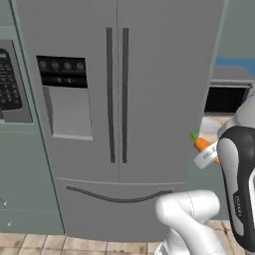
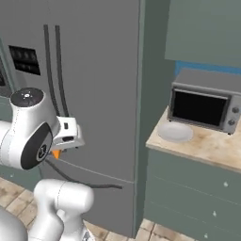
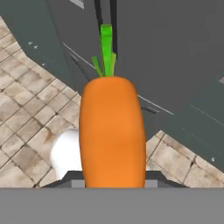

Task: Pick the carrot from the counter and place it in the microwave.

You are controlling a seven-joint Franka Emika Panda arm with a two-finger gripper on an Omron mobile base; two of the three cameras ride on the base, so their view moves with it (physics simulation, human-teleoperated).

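- The carrot (image 3: pixel 112 131) is held in the closed gripper (image 1: pixel 206 155), leafy top pointing away from the hand.
- Both are seen raised in front of the grey refrigerator (image 1: pixel 119 99), near its right edge.
- The counter (image 2: pixel 207 143) is noted to the right of the refrigerator, carrying a plate (image 2: pixel 174 132).

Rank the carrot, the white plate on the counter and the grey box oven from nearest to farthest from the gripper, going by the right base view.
1. The carrot: held in the gripper, its orange tip poking out just below the hand.
2. The white plate: well off to the right, on the counter in front of the oven.
3. The grey box oven: farther right and back, at the rear of the counter.
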